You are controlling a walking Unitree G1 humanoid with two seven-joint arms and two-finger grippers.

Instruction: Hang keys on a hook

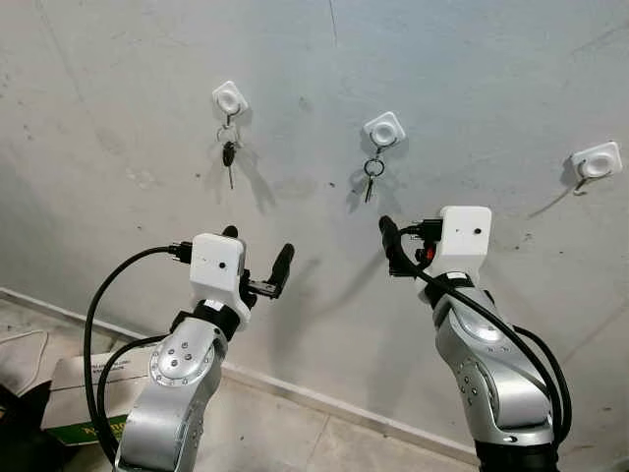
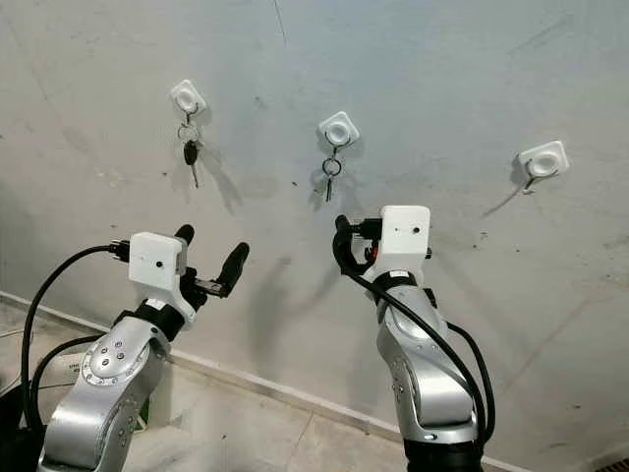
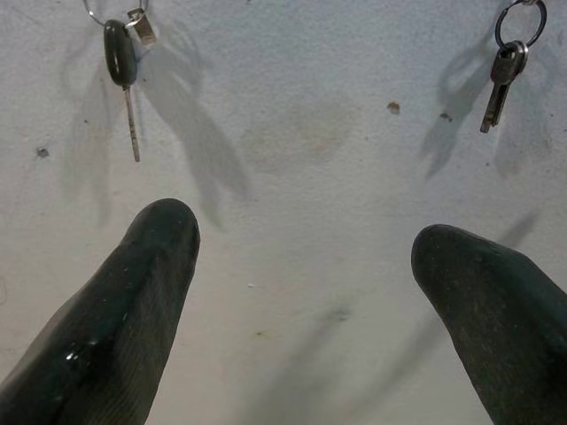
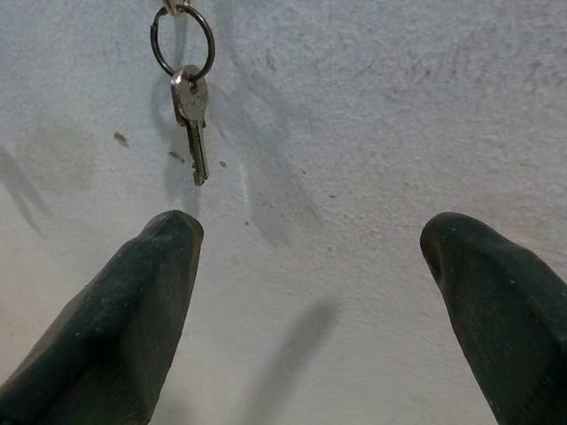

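Hanging on the grey wall [image 1: 472, 88] are three white hooks in a row. The middle hook [image 1: 384, 129] is the landmark here. A small silver key [image 4: 193, 119] on a ring is dangling from it, flat against the wall. To the left of the middle hook, the left hook [image 1: 229, 98] is holding a black-headed key [image 3: 121, 66]. To the right of the middle hook, the right hook [image 1: 598, 160] is sitting by itself.

Both silver arms are reaching up toward the wall. The left gripper [image 1: 257, 262] is pointing at the wall below and left of the middle hook, under the black-headed key. Its two black fingers [image 3: 115, 328] are spread wide and gripping nothing. The right gripper [image 4: 310, 310] is pointing at the wall just below the middle hook, with the silver key hanging just above one finger. Its fingers are spread wide too, with nothing between them.

Down below, far left of the middle hook, a cardboard box [image 1: 74, 393] is lying on the tiled floor [image 1: 295, 433].
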